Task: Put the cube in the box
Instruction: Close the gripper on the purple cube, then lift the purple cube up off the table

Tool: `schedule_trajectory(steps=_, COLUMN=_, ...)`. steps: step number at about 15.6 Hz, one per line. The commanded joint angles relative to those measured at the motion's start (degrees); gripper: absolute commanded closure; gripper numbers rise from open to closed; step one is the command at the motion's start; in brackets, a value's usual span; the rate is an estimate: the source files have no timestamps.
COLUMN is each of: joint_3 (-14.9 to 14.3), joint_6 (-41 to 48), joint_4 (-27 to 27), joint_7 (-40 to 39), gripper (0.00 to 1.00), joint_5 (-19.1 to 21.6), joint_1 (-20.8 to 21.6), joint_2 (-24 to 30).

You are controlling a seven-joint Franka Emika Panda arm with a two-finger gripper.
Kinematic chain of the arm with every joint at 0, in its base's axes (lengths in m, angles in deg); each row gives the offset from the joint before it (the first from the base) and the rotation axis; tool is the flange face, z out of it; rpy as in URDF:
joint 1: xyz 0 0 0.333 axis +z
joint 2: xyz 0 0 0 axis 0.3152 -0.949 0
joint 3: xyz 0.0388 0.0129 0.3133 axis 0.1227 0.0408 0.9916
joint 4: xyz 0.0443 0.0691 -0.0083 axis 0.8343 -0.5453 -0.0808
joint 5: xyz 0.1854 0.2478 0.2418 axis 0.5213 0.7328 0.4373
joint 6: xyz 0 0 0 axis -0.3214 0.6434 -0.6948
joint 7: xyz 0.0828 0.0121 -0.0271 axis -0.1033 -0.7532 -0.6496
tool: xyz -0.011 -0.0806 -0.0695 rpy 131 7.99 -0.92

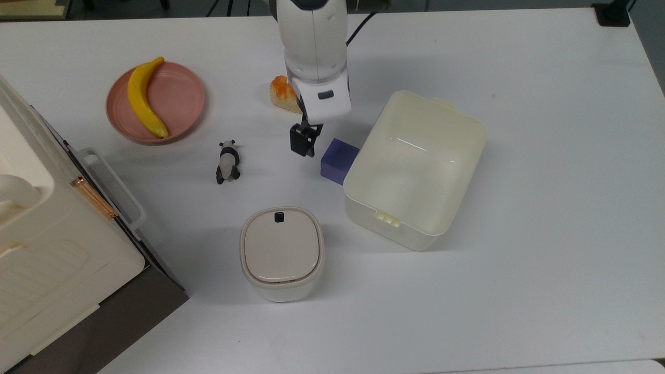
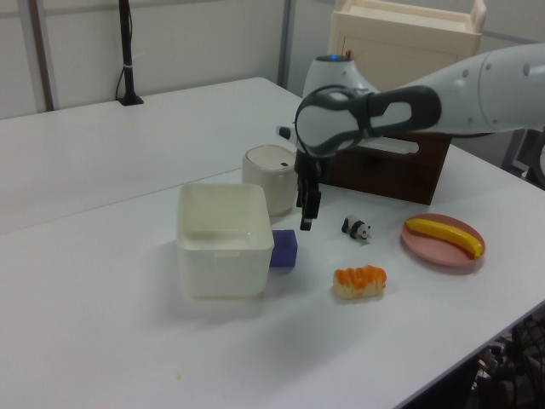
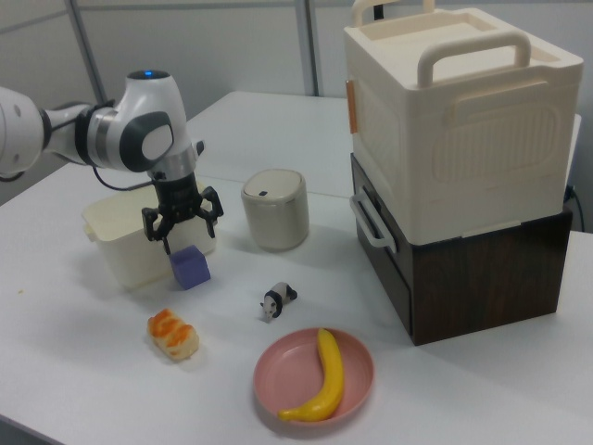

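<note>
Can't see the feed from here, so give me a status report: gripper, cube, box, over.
Gripper open, empty, above cube. Cube on table, against box wall. Box empty; nothing blocking.

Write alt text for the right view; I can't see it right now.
The open gripper hangs just above the purple cube, which sits on the table against the cream box. In front lie a pastry, a panda figurine and a banana on a pink plate.

You see a blue-purple cube (image 1: 337,160), a cream-white box (image 1: 415,169), white worktop (image 1: 545,208). Yellow banana (image 1: 144,98) on pink plate (image 1: 182,98). Black-and-white panda (image 1: 227,162). Orange-topped cream bread (image 3: 172,335). Cream container (image 1: 282,253), black dot. Cream case (image 3: 454,120), copper clasp, on a dark brown base (image 3: 482,278). Black end effector (image 3: 182,225).
</note>
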Motion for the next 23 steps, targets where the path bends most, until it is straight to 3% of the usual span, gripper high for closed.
schedule_trajectory(steps=1, joint_3=-1.39, joint_6=-4.88, joint_4=-1.21, joint_7=-1.52, gripper=0.00, joint_5=-2.20, joint_1=2.47, joint_2=-2.36)
schedule_trajectory(steps=7, joint_3=-1.31, joint_6=-7.26, joint_4=-0.95, joint_7=-0.91, gripper=0.03, joint_5=-2.55, joint_1=4.14, joint_2=-5.61)
schedule_trajectory(steps=10, joint_3=-1.31, joint_6=-7.96, joint_4=-0.51, joint_7=0.67, gripper=0.28, joint_5=-2.55, joint_1=4.67, joint_2=-6.23)
schedule_trajectory(steps=12, joint_3=-1.31, joint_6=-7.53, joint_4=-0.51, joint_7=0.68, gripper=0.37, joint_5=-2.55, joint_1=4.41, joint_2=-5.54)
schedule_trajectory(steps=15, joint_3=-1.83, joint_6=-2.71, joint_4=-0.69, joint_7=-1.34, gripper=0.39, joint_5=-2.55, joint_1=3.45, joint_2=-2.29)
schedule_trajectory(steps=18, joint_3=-4.55, joint_6=4.58, joint_4=-0.34, joint_7=-7.04, gripper=0.39, joint_5=-1.67, joint_1=1.95, joint_2=2.54)
schedule_trajectory(steps=21, joint_3=-7.63, joint_6=11.27, joint_4=5.09, joint_7=-10.31, gripper=0.39, joint_5=3.41, joint_1=1.95, joint_2=3.87)
schedule_trajectory(steps=23, joint_3=-7.72, joint_6=11.64, joint_4=8.53, joint_7=-9.61, gripper=0.39, joint_5=6.06, joint_1=2.21, joint_2=3.52)
